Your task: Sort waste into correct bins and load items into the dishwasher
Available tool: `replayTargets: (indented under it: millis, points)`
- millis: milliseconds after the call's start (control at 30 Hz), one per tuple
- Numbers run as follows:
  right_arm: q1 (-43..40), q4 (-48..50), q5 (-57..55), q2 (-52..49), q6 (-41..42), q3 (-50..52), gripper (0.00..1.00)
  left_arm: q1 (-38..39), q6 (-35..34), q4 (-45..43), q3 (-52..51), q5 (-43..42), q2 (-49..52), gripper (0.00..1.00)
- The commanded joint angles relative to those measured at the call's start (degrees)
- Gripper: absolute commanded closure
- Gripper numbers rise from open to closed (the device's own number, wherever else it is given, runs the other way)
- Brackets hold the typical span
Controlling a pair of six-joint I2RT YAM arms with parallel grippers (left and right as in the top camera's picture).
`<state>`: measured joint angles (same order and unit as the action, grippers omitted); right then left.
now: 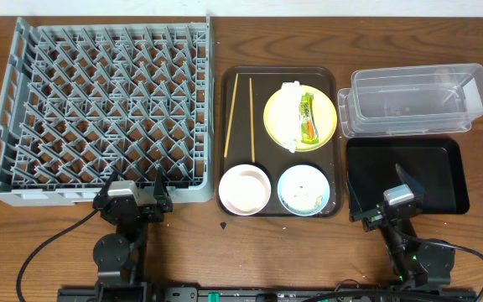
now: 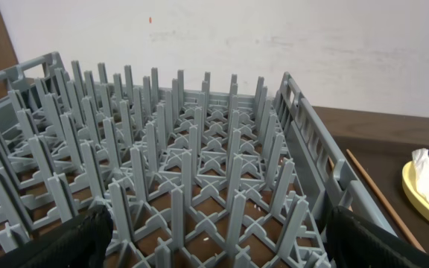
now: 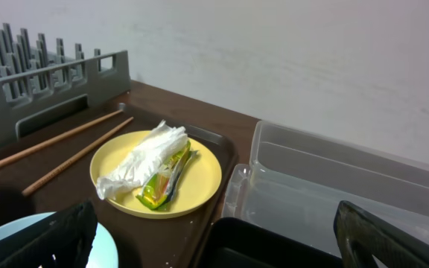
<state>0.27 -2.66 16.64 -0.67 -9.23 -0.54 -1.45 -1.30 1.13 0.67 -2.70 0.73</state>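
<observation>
Grey dish rack (image 1: 99,109) takes up the left half of the wood table (image 1: 23,243), from far edge about two-thirds of the way to near edge. Brown serving tray (image 1: 262,147) sits mid-table, just beside the rack's right side. Clear tub (image 1: 418,101) is at the far-right corner. Black tray (image 1: 434,172) lies nearer, along the right edge; whether its rim touches the tub, can't tell.

L gripper (image 1: 132,197) is at the rack's near edge, fingers (image 2: 73,242) spread wide, holding nothing. R gripper (image 1: 381,200) is at the black tray's near-left corner, fingers (image 3: 51,238) also wide, holding nothing.

On the serving tray:
- Yellow plate (image 1: 327,126) in the far-right corner.
- Pinkish bowl (image 1: 244,189) in the near-left corner.
- Blue bowl (image 1: 304,190) in the near-right corner.
- Crumpled napkin (image 1: 288,113) on the plate, w/ green-orange wrapper (image 1: 309,117) touching its right side.
- Two chopsticks (image 1: 252,117) approx parallel along the left edge, apart.
- Whitish scraps (image 1: 313,200) inside the blue bowl.
</observation>
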Motion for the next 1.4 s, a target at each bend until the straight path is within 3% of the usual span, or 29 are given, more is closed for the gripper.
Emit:
replayTargets:
  millis: [0,1033,1167,1267,1367]
  points:
    - [-0.26,-0.11,-0.55,0.28,1.03,0.24,0.01,-0.24,-0.07,2.73,-0.44,0.33,-0.39,0.08]
    - [-0.26,0.07,0.66,0.28,0.96,0.24,0.01,-0.24,-0.11,2.73,-0.44,0.0,-0.39,0.08]
    - [-0.26,1.29,9.18,0.28,3.32,0.22,0.01,-0.24,-0.15,2.05,-0.42,-4.15,-0.39,0.08]
    - [-0.26,3.65,11.17,0.28,8.44,-0.26,0.01,-0.24,-0.31,-1.95,-0.2,-12.96,-0.39,0.08]
    - [-0.26,4.87,13.79,0.15,10.47,-4.48,0.01,-0.24,-6.29,-6.54,3.48,-20.83,-0.39,0.08]
